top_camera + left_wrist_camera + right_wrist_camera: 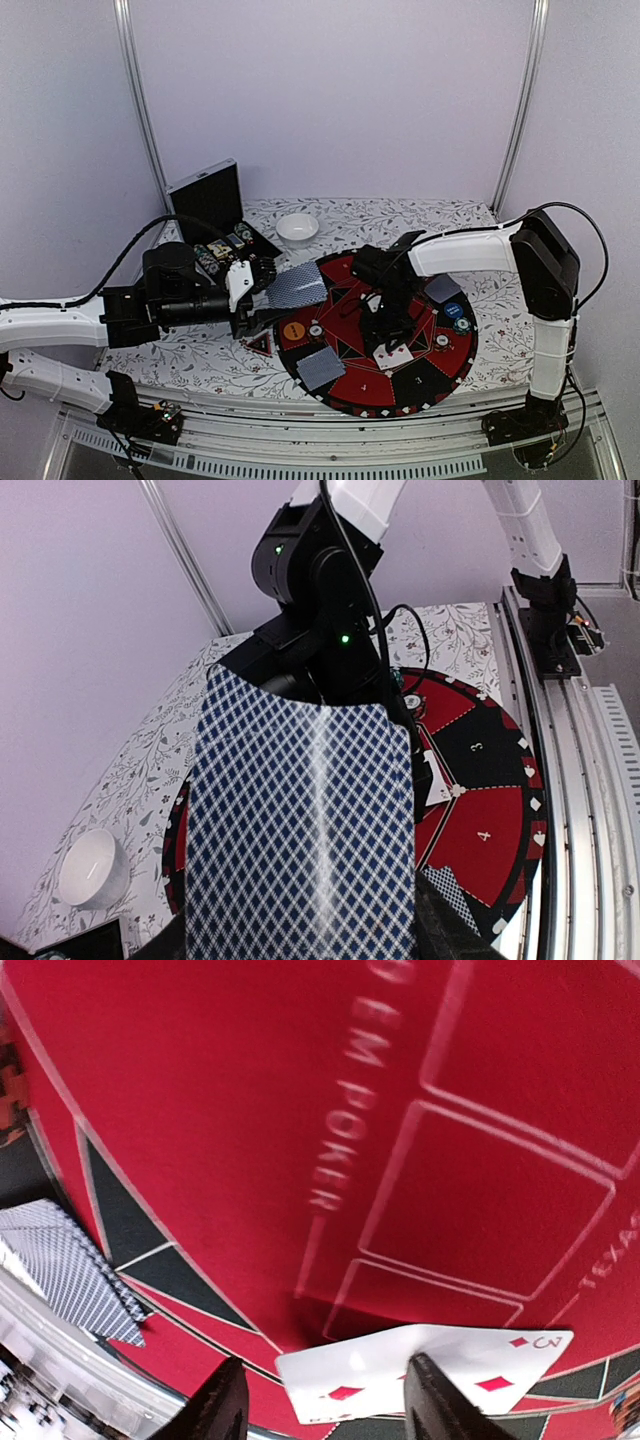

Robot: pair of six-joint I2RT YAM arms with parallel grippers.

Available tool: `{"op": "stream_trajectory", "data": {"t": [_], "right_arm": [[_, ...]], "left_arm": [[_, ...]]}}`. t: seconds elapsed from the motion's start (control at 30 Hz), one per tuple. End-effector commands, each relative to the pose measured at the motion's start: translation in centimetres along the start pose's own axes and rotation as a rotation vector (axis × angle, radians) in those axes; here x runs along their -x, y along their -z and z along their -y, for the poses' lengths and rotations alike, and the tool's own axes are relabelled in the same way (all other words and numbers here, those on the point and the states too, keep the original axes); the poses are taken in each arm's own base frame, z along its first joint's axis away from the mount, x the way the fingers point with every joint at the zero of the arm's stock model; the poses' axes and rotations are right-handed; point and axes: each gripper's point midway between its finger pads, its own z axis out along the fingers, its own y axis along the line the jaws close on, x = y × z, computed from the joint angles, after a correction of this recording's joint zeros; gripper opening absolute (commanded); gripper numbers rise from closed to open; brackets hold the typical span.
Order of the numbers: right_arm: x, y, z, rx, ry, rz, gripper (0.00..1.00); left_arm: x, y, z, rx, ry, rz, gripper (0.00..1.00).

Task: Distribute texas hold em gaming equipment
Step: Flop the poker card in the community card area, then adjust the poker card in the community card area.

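- My left claw (pixel 264 295) is clamped on a card with a grey-blue checked back (pixel 298 288). It holds the card in the air over the left edge of the round red-and-black mat (pixel 420 385).
- In the left wrist view that checked back (pixel 300 830) fills the lower middle of the frame. I cannot tell whether more cards lie under it.
- My right claw (pixel 385 322) hangs over the middle of the mat, with its two fingers (pixel 225 1405) apart.
- A face-up three of diamonds (pixel 480 1370) lies flat on the red felt (pixel 200 1110) below those fingers, and nothing grips it. From above, this white card (pixel 393 355) sits just on the near side of the claw.
- Two overlapping face-down cards lie on the near left part of the mat. Another face-down card (pixel 443 288) lies at the far right.
- An orange disc (pixel 293 330) rests on the left of the mat and a blue disc (pixel 453 310) on the right.
- Small chips sit near the discs, one (pixel 315 329) beside the orange disc and one (pixel 441 342) near the right edge.
- An open case (pixel 210 200) and a white bowl (pixel 297 228) stand on the flower-patterned counter (pixel 200 365) beyond the mat.
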Motion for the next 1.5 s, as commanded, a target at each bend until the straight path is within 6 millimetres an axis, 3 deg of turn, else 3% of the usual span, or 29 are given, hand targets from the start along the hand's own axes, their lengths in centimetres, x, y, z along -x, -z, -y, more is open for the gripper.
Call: {"op": "stream_trajectory", "data": {"t": [0.0, 0.27, 0.37, 0.47, 0.53, 0.77, 0.83, 0.93, 1.13, 1.47], "right_arm": [[2.8, 2.4, -2.3, 0.115, 0.048, 0.14, 0.58], [3.0, 3.5, -1.0, 0.116, 0.032, 0.173, 0.66], [3.2, 5.0, -1.2, 0.12, 0.044, 0.214, 0.66], [2.6, 7.2, -2.3, 0.178, 0.091, 0.249, 0.58], [1.6, 7.5, -2.0, 0.174, 0.096, 0.231, 0.49], [-4.0, 3.7, 1.6, 0.129, 0.005, 0.103, 0.21], [-5.2, 2.7, 1.3, 0.156, 0.001, 0.069, 0.12], [-6.3, 1.1, 0.7, 0.177, 0.014, 0.026, 0.08], [-6.2, -1.0, 1.0, 0.147, 0.008, -0.005, 0.05], [-4.3, -1.8, 0.4, 0.138, 0.027, 0.003, 0.04]], "left_arm": [[2.6, 0.5, -0.2, 0.007, -0.012, 0.07, 0.53], [2.6, 0.6, -0.2, 0.008, -0.013, 0.071, 0.53], [2.6, 0.6, -0.3, 0.009, -0.014, 0.071, 0.53], [2.6, 0.5, -0.2, 0.008, -0.014, 0.069, 0.53], [2.6, 0.5, -0.3, 0.01, -0.014, 0.069, 0.53], [2.5, 0.5, -0.3, 0.013, -0.017, 0.065, 0.53], [2.5, 0.5, -0.3, 0.013, -0.017, 0.065, 0.53], [2.5, 0.5, -0.3, 0.012, -0.016, 0.064, 0.53], [2.4, 0.4, -0.3, 0.012, -0.016, 0.061, 0.53], [2.4, 0.4, -0.2, 0.011, -0.017, 0.061, 0.53]]}}
